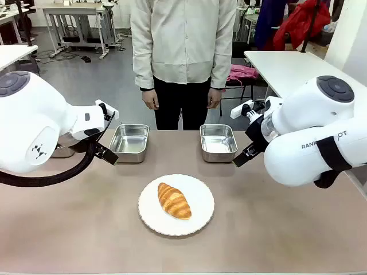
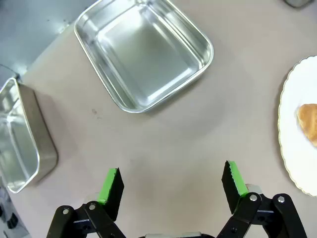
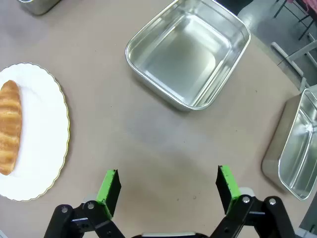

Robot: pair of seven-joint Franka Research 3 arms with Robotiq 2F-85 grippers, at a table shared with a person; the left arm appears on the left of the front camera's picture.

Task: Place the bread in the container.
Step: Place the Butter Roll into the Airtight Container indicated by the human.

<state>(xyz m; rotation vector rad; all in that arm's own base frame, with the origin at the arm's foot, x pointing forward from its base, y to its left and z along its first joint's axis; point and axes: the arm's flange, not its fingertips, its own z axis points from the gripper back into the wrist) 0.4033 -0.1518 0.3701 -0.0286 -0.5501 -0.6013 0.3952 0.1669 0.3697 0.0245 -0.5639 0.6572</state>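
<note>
Glossy, ridged bread (image 1: 174, 200) on round white plate (image 1: 150, 216), well apart from left tool (image 2: 171, 172) and right tool (image 3: 166, 174), both open, empty.

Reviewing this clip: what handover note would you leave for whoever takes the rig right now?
Left gripper: jaws open, empty, hovering by the left pan.
Right gripper: jaws open, empty, hovering by the right pan.
Bread: lying on the white plate, untouched. Both pans are empty.
Done: nothing yet.
Left: grasp the bread and set it in a pan.
</note>
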